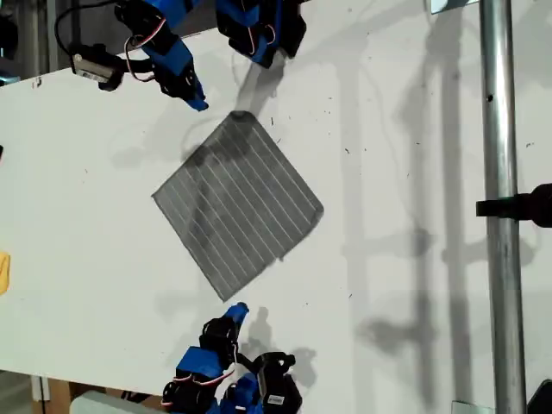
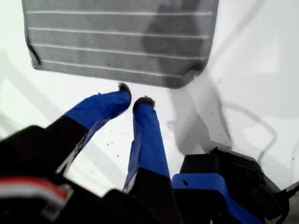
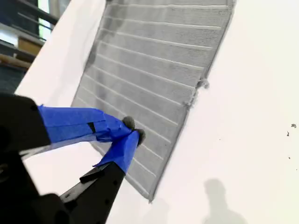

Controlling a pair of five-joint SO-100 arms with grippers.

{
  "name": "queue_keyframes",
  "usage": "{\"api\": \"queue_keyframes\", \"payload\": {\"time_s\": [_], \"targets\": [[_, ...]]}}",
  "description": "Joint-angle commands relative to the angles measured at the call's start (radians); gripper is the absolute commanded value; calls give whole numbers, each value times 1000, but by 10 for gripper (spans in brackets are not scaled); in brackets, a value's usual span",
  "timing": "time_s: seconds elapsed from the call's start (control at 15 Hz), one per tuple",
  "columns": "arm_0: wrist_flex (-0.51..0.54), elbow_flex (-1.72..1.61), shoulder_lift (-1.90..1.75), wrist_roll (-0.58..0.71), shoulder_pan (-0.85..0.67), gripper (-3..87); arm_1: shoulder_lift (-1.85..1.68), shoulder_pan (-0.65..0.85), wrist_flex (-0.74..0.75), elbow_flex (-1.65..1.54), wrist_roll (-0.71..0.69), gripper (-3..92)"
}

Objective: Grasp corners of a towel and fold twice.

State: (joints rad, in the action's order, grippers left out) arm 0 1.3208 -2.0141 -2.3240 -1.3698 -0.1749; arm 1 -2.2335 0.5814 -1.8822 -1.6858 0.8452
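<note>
Towel (image 1: 237, 205) lies flat as a diamond on the white table (image 1: 86, 216), mid-left of the exterior view, unfolded. My first gripper (image 2: 131, 99) sits just short of a towel edge, not touching it, jaws nearly closed with a small gap, empty. My second gripper (image 3: 133, 130) is over the striped cloth near its corner (image 3: 150, 198), tips pinched together; can't tell if fabric is caught.
</note>
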Motion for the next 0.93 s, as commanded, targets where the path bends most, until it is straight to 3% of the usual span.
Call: {"api": "queue_keyframes", "payload": {"time_s": [0.0,0.07,0.13,0.53,0.67,0.87], "targets": [[6,67,8,12,20,-26,117,34,-107,147,-46,291],[12,66,8,17,23,-26,170,29,-146,202,-75,323],[12,57,5,17,28,-26,207,23,-164,235,-91,425],[17,31,-8,20,41,-26,253,-12,-167,152,-20,410],[18,12,-26,23,43,-26,244,-9,-167,49,94,420],[21,-32,-78,37,40,-26,189,-44,-167,-72,370,427]]}}
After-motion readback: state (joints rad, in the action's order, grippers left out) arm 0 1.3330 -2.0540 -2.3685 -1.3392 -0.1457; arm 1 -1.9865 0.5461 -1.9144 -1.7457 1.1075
